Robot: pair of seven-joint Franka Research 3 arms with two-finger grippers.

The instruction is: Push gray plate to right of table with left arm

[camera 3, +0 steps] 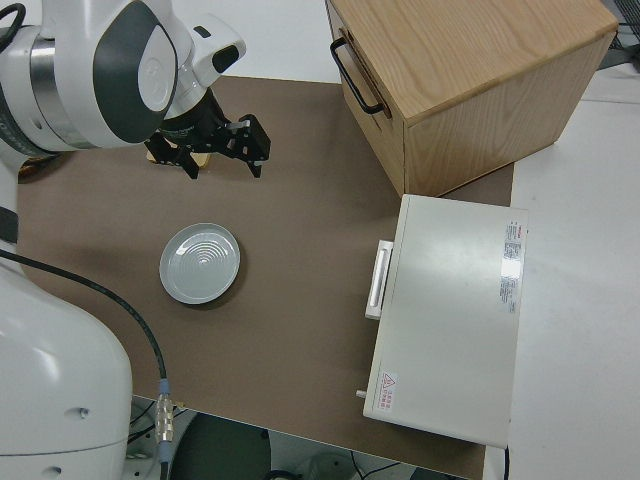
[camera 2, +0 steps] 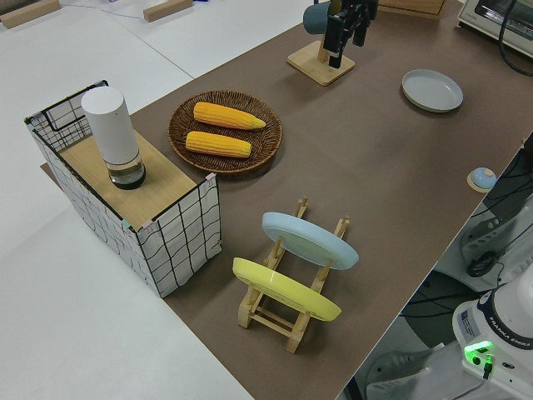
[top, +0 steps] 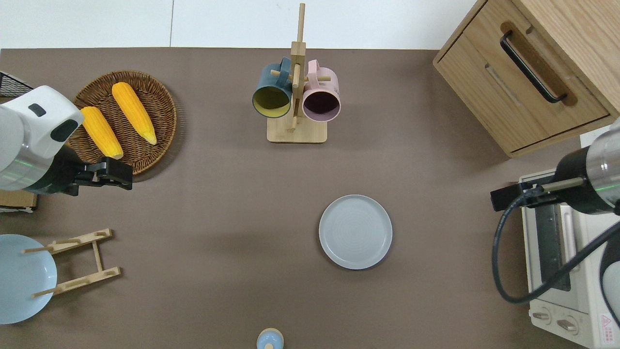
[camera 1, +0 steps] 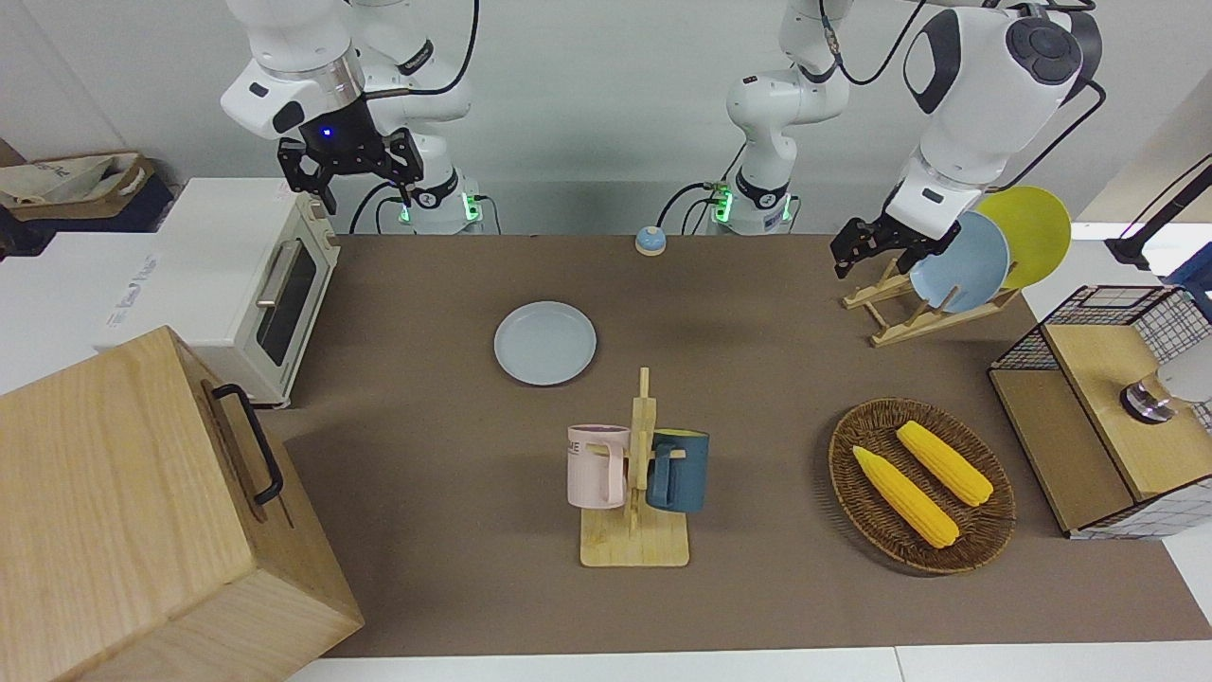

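Gray plate (top: pixel 355 231) lies flat and face up on the table (top: pixel 208 203), a little toward the right arm's end of the middle, nearer to the robots than the wooden mug stand (top: pixel 296 116) and well apart from it; being round, it has no long axis and points no way. The table has a matte brown top with white edges, and it stands against a pale wall. At the right arm's end sit a white toaster oven (camera 1: pixel 260 284) and a wooden drawer cabinet (top: pixel 528 68) with a black handle. The mug stand carries a dark blue mug (top: pixel 271 94) and a pink mug (top: pixel 320 99), one on each side of its post. Toward the left arm's end, a round wicker basket (top: pixel 160 104) holds two ears of yellow corn (top: pixel 116 123) side by side. Nearer to the robots than the basket, a wooden plate rack (camera 2: pixel 291 304) holds a bluer plate (camera 2: pixel 310 239) and a yellow plate (camera 2: pixel 283 289), both tilted on edge. A wire-sided crate (camera 2: pixel 179 242) at that end has a white cylinder (camera 2: pixel 112 137) on its wooden top. A small blue knob (top: pixel 269 339) rests near the robots' edge. The left gripper (top: pixel 116 174) hangs over bare table just beside the basket; its fingers are spread apart. The right arm (camera 1: pixel 322 85) is parked, its fingers spread apart.
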